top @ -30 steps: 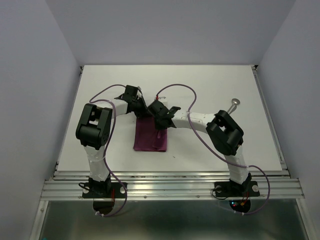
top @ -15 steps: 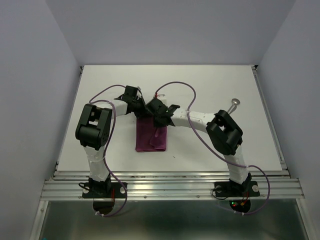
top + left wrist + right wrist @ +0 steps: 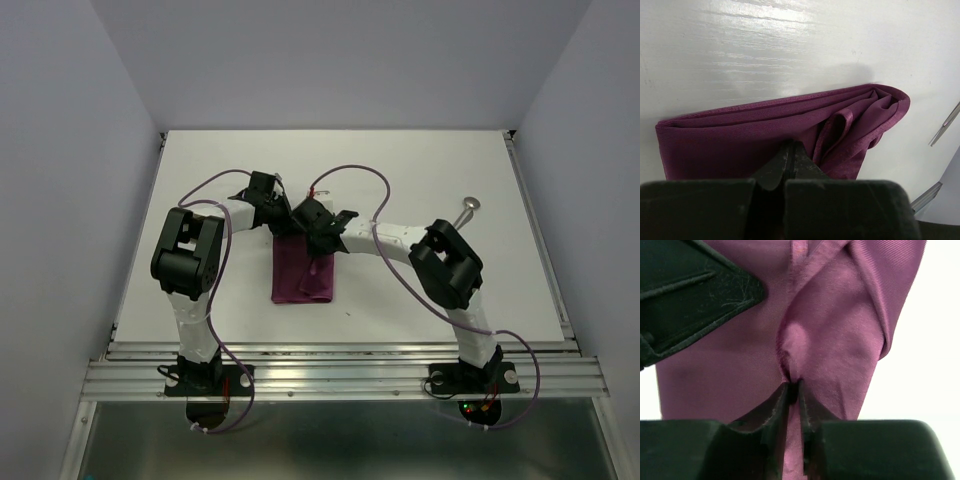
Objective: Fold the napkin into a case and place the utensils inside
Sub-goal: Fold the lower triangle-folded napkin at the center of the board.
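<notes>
I'm keeping the right pincer [image 3: 792,388] nearly closed on a raised pleat of the napkin [image 3: 293,282]. The left pincer [image 3: 790,152] is sitting closed, tips against the cloth's far end; whether it's catching a layer, I cannot tell. The folded napkin is lying lengthwise, running back toward the arm bases. The spoon [image 3: 468,208] is lying well off to the right, nearer my right arm.
</notes>
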You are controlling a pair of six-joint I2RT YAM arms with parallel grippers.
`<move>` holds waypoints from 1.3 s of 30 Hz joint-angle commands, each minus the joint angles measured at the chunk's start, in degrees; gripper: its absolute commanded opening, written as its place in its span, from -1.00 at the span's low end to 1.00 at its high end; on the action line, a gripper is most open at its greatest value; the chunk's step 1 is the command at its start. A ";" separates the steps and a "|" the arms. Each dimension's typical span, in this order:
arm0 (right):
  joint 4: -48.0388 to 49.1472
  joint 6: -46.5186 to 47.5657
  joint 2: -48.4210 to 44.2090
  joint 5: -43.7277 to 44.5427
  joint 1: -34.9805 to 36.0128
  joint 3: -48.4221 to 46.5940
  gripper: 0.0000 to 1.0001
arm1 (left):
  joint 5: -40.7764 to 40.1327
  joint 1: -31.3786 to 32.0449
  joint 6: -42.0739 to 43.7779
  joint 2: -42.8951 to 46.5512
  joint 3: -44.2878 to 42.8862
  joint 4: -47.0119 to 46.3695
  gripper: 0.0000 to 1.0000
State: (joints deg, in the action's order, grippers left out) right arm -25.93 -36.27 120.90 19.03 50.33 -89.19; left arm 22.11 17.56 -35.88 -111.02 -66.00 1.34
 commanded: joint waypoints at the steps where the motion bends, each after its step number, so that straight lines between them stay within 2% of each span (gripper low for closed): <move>1: 0.71 -0.29 -1.37 0.92 0.30 -0.55 -0.45 | -1.89 0.19 1.42 1.16 1.49 4.54 -1.00; 4: 0.71 0.41 -4.35 2.15 0.30 -0.46 -0.16 | -1.98 0.19 1.60 1.51 1.05 4.90 -1.00; 9: 2.55 0.67 -10.58 2.16 -3.12 1.38 -0.03 | -2.25 0.19 2.04 2.39 0.00 5.60 -1.00; 14: 4.05 1.29 -11.22 -0.03 -7.08 2.09 -0.02 | -2.33 0.28 2.57 3.79 -2.11 6.56 -1.00; 17: 6.33 1.20 -10.16 -3.90 -10.50 2.97 -0.27 | -2.42 0.46 2.83 4.41 -3.52 7.00 -1.00; 18: 6.59 1.03 -9.72 -5.48 -11.82 2.62 -0.51 | -2.51 0.63 3.09 4.50 -4.39 7.44 -1.00; 19: 6.95 1.03 -9.11 -5.84 -11.83 2.53 -0.64 | -2.51 0.98 3.27 4.59 -4.75 7.79 -1.00; 21: 7.47 1.38 -8.23 -6.80 -13.14 2.00 -0.89 | -2.86 1.51 3.53 4.67 -5.89 8.41 -1.00; 22: 7.48 1.73 -7.62 -7.24 -13.15 1.04 -0.94 | -3.03 2.03 3.71 4.67 -6.25 8.67 -1.00; 39: 7.74 2.52 1.88 -12.26 -13.68 -5.12 -0.98 | -3.04 3.27 4.76 -0.16 -11.26 9.99 -1.00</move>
State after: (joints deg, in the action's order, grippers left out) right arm -20.84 -34.26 121.93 8.88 36.60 -91.48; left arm 19.42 20.64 -32.42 -110.48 -74.13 10.96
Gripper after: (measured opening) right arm 0.023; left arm 0.019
